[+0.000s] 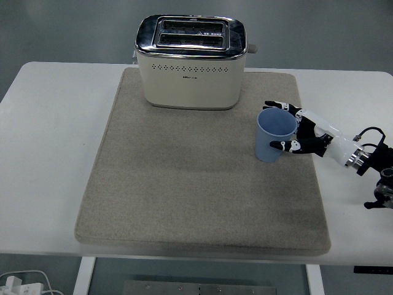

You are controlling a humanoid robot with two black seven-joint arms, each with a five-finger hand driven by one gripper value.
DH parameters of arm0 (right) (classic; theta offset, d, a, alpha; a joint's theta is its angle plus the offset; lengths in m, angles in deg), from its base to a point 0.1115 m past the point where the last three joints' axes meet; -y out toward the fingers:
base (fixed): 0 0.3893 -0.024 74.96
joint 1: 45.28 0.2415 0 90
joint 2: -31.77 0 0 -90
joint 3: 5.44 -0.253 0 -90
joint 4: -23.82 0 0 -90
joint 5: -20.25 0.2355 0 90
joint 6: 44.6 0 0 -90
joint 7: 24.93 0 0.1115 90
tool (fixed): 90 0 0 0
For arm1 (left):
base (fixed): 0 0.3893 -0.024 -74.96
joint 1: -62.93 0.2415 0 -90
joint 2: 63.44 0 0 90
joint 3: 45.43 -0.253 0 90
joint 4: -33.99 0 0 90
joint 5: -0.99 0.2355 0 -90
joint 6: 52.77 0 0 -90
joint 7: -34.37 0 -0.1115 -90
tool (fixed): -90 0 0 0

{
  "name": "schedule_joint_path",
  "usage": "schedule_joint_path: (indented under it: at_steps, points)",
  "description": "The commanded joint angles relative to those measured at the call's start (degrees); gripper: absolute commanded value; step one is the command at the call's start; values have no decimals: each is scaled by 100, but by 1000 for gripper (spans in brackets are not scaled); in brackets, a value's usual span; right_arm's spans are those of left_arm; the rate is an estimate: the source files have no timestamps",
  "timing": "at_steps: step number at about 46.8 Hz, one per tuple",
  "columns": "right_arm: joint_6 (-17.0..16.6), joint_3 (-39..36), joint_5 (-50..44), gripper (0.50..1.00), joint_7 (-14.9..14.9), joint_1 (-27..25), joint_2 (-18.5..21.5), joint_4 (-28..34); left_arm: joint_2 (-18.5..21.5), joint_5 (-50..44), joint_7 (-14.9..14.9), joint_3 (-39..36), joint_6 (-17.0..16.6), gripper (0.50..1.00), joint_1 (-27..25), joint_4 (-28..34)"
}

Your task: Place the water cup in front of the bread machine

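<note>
The light blue water cup (265,140) stands upright on the beige mat (184,184), to the right of and a little nearer than the cream and chrome bread machine (191,61). My right hand (271,125) reaches in from the right and wraps the cup. Its thumb (279,146) lies against the cup's near wall, and its fingers (276,105) curl behind the far rim. The cup rests on the mat. The left arm does not show.
The mat covers most of the white table (49,153). The stretch of mat in front of the bread machine is bare. A white power strip with a cable (18,286) lies on the floor at bottom left.
</note>
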Motion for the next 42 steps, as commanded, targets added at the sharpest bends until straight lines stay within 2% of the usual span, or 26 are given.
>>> schedule_joint_path:
  at_steps: [1, 14, 42]
  points:
    - [-21, -18, 34, 946, 7, 25, -17, -9, 0, 0, 0, 0, 1, 1000, 1, 0]
    - [-48, -18, 43, 946, 7, 34, -17, -18, 0, 0, 0, 0, -8, 1000, -8, 0]
    - [111, 8, 34, 946, 7, 34, 158, -9, 0, 0, 0, 0, 1, 1000, -8, 0]
